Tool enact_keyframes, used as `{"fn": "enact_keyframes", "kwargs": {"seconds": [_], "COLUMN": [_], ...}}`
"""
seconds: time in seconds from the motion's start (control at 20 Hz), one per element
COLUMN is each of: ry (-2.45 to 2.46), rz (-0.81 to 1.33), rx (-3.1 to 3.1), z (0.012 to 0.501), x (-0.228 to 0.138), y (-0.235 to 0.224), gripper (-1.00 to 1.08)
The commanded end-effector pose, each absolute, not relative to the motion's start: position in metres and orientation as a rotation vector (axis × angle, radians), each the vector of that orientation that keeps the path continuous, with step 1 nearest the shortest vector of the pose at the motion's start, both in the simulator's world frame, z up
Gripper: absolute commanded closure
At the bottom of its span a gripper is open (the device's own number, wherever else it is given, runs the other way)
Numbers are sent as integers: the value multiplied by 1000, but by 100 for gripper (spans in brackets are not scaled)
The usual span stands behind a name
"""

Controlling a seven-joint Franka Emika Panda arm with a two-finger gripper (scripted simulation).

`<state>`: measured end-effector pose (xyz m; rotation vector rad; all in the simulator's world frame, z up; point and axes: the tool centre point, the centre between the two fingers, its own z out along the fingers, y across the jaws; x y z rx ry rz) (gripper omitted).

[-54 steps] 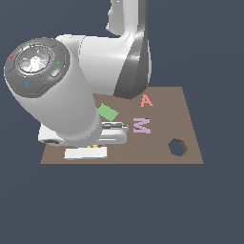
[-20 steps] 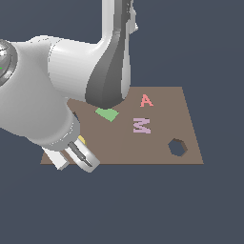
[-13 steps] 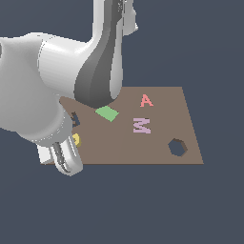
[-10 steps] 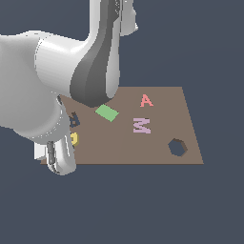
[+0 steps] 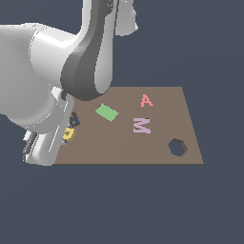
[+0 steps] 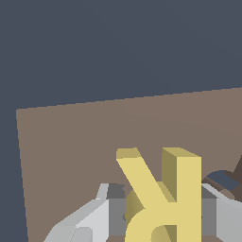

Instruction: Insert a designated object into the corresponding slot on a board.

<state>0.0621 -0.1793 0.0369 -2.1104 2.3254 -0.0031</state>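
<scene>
Now we have swung the yellow R (image 6: 163, 198), clamped in our jaws (legs outward), down to the board's (image 5: 157, 152) left edge, just beside the dark slot (image 5: 74, 119), ready for insertion.

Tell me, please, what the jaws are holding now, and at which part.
The yellow R, clamped between the jaws at its rounded bowl end; its two legs stick out free.

- Backdrop (image 5: 209, 43): uniform dark slate blue on all sides in the exterior view, featureless
- Same flat dark blue fills the far part of the wrist view
- Lighting even and diffuse, soft shading only, source not visible
</scene>
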Motion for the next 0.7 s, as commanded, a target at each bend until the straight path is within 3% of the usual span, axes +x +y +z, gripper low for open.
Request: {"fn": "enact_keyframes", "kwargs": {"seconds": [0.0,0.65], "ry": [2441,2869], "rz": [-4,-3], "rx": [-1974,-1274], "z": [38,39], "x": [55,22], "y": [-182,-183], "gripper": [108,108]}}
